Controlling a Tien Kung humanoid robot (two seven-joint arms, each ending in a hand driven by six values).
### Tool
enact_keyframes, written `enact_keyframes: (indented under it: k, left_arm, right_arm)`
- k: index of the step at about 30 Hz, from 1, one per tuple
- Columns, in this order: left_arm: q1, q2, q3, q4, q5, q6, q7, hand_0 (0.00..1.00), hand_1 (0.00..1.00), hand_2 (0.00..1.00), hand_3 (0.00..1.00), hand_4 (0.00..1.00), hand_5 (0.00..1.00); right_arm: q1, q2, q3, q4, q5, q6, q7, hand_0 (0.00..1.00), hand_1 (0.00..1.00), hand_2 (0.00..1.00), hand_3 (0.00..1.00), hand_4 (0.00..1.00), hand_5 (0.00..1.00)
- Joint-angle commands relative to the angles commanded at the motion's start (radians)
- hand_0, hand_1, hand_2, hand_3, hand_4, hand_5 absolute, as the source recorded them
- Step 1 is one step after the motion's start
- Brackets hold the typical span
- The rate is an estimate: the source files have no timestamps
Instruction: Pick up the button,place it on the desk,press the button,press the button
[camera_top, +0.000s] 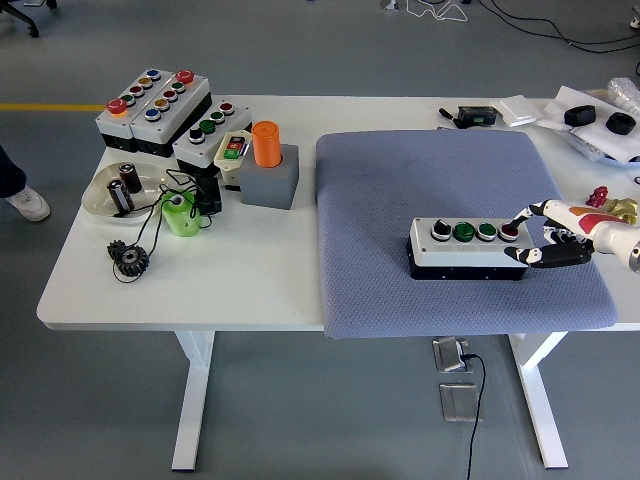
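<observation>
You had the button box (470, 247) lying on the grey-blue mat (400, 180) in the lower right of the frame, its row of four buttons facing up: a black one at the left, two green, and a red button (509, 231) at the right end. Your right hand (553, 238) came in from the right edge, and most of its arm was cut off by the frame. One finger (527, 213) was stretched out toward the red button, its tip at or just over the cap; contact was too small to make out. The other fingers were curled beside the box's right end, gripping nothing.

In the upper left you had more button boxes (155, 103), an orange cylinder (265, 143) upright in a grey block (270, 182), a shallow dish (122, 192), a green cup (180, 214) and a small black gear (128, 259) on the white table (200, 290). Their wiring was tangled and hard to follow. At the far left edge, a shoe (28, 203) showed on the floor.
</observation>
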Motion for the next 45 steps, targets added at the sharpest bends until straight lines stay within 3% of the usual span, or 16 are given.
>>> enact_keyframes:
  k: [10,15,20,27,45]
  left_arm:
    - [-0.007,0.0,0.0,0.0,-0.006,0.0,-0.002,0.669,0.695,0.722,0.532,0.354,0.97]
    - [-0.009,0.0,0.001,0.0,-0.01,0.0,-0.004,0.669,0.695,0.722,0.532,0.354,0.97]
    - [-0.008,0.0,0.003,0.0,-0.009,0.0,-0.002,0.669,0.695,0.722,0.532,0.354,0.97]
    - [-0.009,0.0,0.006,0.0,-0.011,0.0,-0.003,0.669,0.695,0.722,0.533,0.356,0.972]
    - [-0.011,0.0,0.008,0.0,-0.013,0.0,-0.003,0.669,0.695,0.723,0.533,0.358,0.972]
  right_arm:
    - [0.013,0.006,-0.019,0.004,-0.015,0.004,-0.012,0.097,0.002,0.051,0.714,0.73,0.622]
    - [0.0,-0.012,0.046,0.055,-0.019,-0.013,-0.005,0.097,0.002,0.051,0.713,0.725,0.63]
    - [0.014,-0.005,0.046,0.087,-0.024,-0.017,-0.009,0.097,0.002,0.051,0.71,0.721,0.635]
    - [0.014,0.026,0.028,0.068,-0.048,-0.015,-0.016,0.099,0.002,0.052,0.711,0.719,0.632]
    - [0.019,0.052,-0.034,0.034,-0.055,-0.002,-0.029,0.101,0.002,0.052,0.708,0.716,0.629]
